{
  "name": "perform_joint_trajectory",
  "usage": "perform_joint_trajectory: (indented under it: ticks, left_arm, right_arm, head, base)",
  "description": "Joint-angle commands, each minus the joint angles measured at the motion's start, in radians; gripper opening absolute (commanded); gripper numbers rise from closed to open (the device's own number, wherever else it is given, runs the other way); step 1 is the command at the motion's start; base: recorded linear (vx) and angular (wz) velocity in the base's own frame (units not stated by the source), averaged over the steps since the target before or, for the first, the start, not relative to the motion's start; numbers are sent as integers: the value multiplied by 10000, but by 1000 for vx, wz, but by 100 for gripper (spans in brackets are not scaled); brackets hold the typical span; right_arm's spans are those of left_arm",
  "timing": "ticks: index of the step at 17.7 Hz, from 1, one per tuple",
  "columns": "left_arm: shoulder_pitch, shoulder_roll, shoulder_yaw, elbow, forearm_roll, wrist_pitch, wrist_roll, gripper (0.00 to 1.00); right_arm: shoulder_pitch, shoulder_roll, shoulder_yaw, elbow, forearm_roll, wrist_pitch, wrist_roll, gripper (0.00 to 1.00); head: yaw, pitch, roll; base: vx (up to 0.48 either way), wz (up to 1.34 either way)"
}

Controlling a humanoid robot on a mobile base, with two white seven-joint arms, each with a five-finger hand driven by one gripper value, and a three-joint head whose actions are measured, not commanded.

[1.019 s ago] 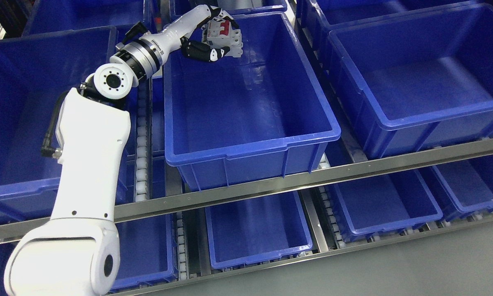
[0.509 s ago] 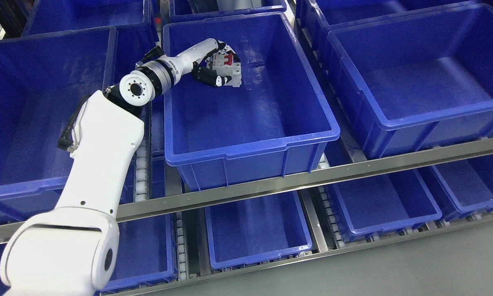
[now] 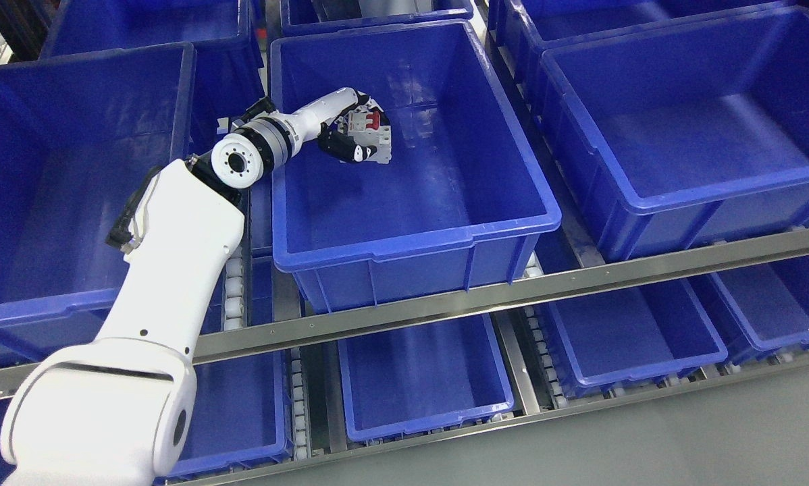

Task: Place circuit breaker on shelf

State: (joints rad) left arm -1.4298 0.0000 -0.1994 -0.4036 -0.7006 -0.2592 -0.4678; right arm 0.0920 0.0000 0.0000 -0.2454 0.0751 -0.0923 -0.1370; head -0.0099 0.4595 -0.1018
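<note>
My left hand (image 3: 357,138) reaches over the left wall of the middle blue bin (image 3: 414,236) on the upper shelf level. Its black fingers (image 3: 340,145) are curled around a white circuit breaker (image 3: 371,131) with red switches. The breaker is held low inside the bin, near its back left part; I cannot tell whether it touches the floor. The white left arm (image 3: 168,256) comes up from the lower left. The right arm is out of view.
Blue bins stand to the left (image 3: 73,169) and right (image 3: 688,115) on the same level, with more behind. A steel rail (image 3: 512,290) runs along the shelf front. Lower-level bins (image 3: 421,374) sit beneath. Grey floor (image 3: 715,439) is at bottom right.
My left hand has come down and toward me with the breaker, from above the bin's back rim to low inside the bin.
</note>
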Motion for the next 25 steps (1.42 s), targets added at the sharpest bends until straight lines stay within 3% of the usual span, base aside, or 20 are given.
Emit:
perform_joint_trajectory:
  ticks: [1, 6, 12, 14, 17, 18, 20, 23, 25]
  left_arm:
    - [-14, 174, -445, 538, -4, 15, 91, 35]
    - [-29, 174, -445, 538, -4, 229, 383, 55]
    - [-29, 174, -445, 523, -19, 229, 414, 65]
    - [-196, 174, -261, 386, 27, 229, 825, 73]
    - [-412, 174, 1877, -471, 332, 275, 1793, 88]
    - [-473, 174, 3071, -732, 592, 442, 1809, 91]
    - [-611, 174, 4215, -1315, 1463, 1069, 1855, 99]
    - [-445, 174, 4311, -2494, 4632, 1364, 2099, 99]
    - [365, 174, 4250, -4039, 5273, 1669, 2712, 99]
  right_arm:
    - [0, -175, 199, -1, 0, 1705, 5, 100]
    - [0, -175, 199, -1, 0, 1705, 5, 100]
    - [0, -175, 199, -1, 0, 1705, 5, 100]
    - [0, -175, 199, -1, 0, 1705, 5, 100]
    - [0, -175, 199, -1, 0, 1705, 5, 100]
    - [0, -175, 199, -1, 0, 1705, 5, 100]
    - [0, -175, 199, -1, 0, 1705, 5, 100]
    - [0, -175, 199, -1, 0, 1705, 5, 100]
    - [0, -175, 199, -1, 0, 1705, 5, 100]
  head:
    - [0, 0, 0]
    - [0, 0, 0]
    - [0, 0, 0]
    - [0, 0, 0]
    - [0, 0, 0]
    - [0, 0, 0]
    - [0, -1, 0]
    - [0, -1, 0]
    - [0, -1, 0]
  base:
    - [2, 14]
    - [-7, -59]
    - [2, 17]
    - [0, 0]
    - [0, 0]
    - [0, 0]
    - [-1, -13]
    - [-3, -10]
    - [0, 0]
